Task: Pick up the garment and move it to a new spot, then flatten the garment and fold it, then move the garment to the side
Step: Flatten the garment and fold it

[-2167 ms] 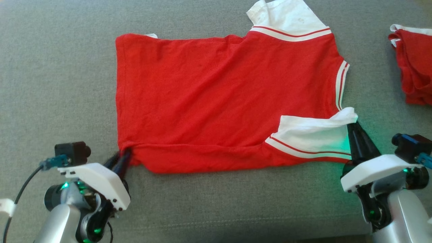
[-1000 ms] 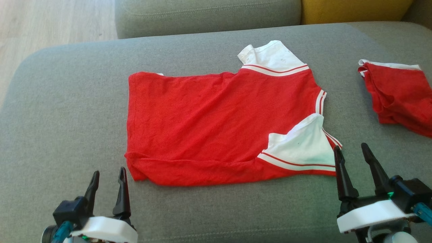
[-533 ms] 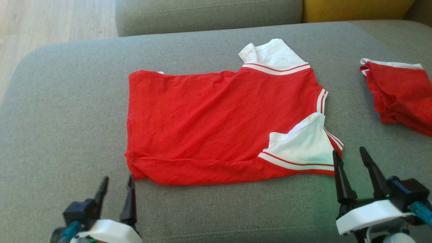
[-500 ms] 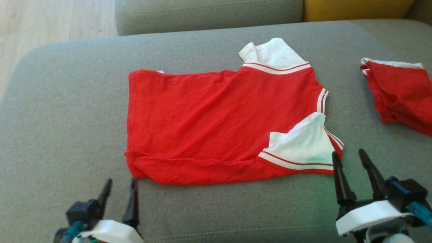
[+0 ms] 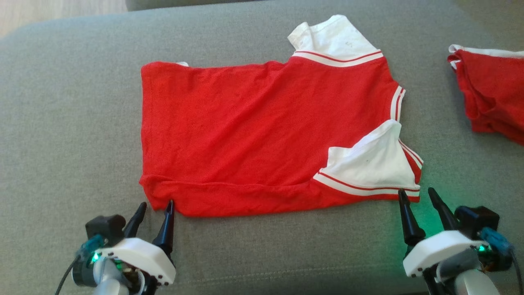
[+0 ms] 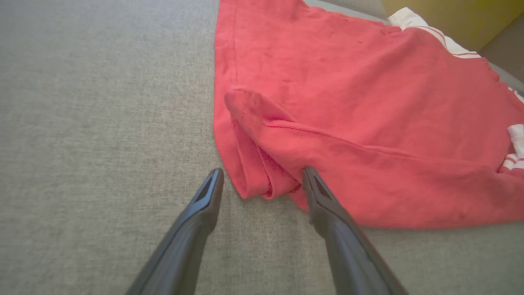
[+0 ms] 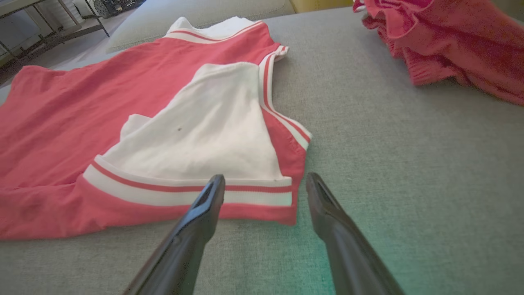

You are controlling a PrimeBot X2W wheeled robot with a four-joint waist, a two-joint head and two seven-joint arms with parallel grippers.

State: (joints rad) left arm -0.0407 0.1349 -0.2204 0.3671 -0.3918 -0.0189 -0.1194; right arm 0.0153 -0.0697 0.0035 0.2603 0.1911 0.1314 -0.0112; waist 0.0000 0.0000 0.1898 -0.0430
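Note:
The garment [image 5: 254, 131] is a red shirt with white sleeves and striped trim, spread on a grey cushion [image 5: 61, 123]. Its near edge is folded over, and a white sleeve [image 5: 368, 164] lies folded onto the red body. My left gripper [image 5: 156, 205] is open at the near-left corner [image 6: 262, 180], which bunches between the fingertips. My right gripper [image 5: 415, 192] is open at the near-right corner [image 7: 286, 205], its left fingertip over the striped hem. Neither gripper holds cloth.
A second red garment [image 5: 491, 94], crumpled with white trim, lies at the cushion's far right [image 7: 442, 41]. Wooden floor [image 5: 41, 12] shows beyond the cushion's far-left edge. Bare grey fabric runs along the left and near sides.
The head view tilted down and closer. Both open grippers moved forward to the shirt's near corners; 2.2 s ago they were at those corners pinching cloth, then drew back open.

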